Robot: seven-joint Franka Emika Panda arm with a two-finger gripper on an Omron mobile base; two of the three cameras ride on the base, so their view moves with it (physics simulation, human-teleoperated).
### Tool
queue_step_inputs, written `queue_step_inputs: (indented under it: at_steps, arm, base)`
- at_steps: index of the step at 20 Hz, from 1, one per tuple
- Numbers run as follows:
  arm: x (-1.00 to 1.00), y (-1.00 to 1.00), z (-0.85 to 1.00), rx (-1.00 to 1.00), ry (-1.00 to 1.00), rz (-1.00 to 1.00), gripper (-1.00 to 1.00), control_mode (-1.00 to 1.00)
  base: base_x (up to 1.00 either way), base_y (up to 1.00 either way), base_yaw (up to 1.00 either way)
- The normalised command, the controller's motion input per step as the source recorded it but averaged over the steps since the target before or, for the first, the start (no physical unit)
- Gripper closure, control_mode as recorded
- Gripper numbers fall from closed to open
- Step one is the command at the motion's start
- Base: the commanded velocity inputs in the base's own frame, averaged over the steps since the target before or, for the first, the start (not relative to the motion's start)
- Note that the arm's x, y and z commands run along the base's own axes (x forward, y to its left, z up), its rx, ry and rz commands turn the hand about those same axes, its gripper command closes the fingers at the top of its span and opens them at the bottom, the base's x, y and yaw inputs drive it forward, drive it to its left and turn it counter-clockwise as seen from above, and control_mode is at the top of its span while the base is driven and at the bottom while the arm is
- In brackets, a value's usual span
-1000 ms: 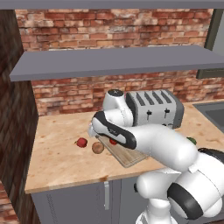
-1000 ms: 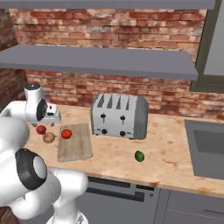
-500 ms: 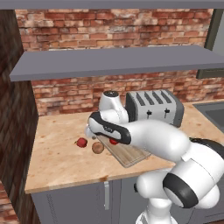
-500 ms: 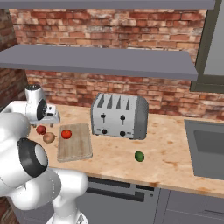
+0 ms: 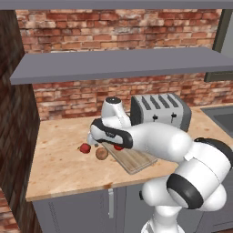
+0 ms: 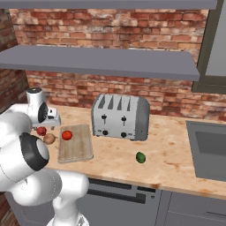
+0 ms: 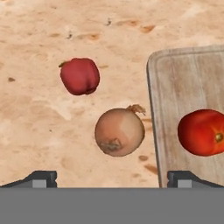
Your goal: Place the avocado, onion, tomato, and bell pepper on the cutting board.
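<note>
Claw (image 7: 112,177) spread wide directly over onion (image 7: 119,132) beside cutting board (image 7: 192,87)

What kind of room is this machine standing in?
It looks like a kitchen, computer-rendered rather than real: a four-slot toaster on a wooden counter, a sink at the right, and a cutting board with vegetables around it.

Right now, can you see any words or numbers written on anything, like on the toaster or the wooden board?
No words, numbers or signs can be read.
Toaster: small dark knobs and slots on the front, no lettering that shows.
Cutting board: plain wood stripes, nothing written.
Tomato, onion, bell pepper, avocado: no stickers or labels.
</note>
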Motion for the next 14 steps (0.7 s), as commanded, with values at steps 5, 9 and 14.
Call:
queue_step_inputs:
  at_steps: [5, 9, 14]
  arm:
    - [0.05, 0.00, -0.22, 0.00, 0.00, 0.00, -1.00, -1.00]
    - [0.08, 0.00, -0.22, 0.00, 0.02, 0.00, -1.00, -1.00]
    - [0.14, 0.00, -0.20, 0.00, 0.03, 0.00, -1.00, -1.00]
  base:
    - [0.00, 0.00, 0.00]
    - [0.00, 0.00, 0.00]
    - [0.00, 0.00, 0.00]
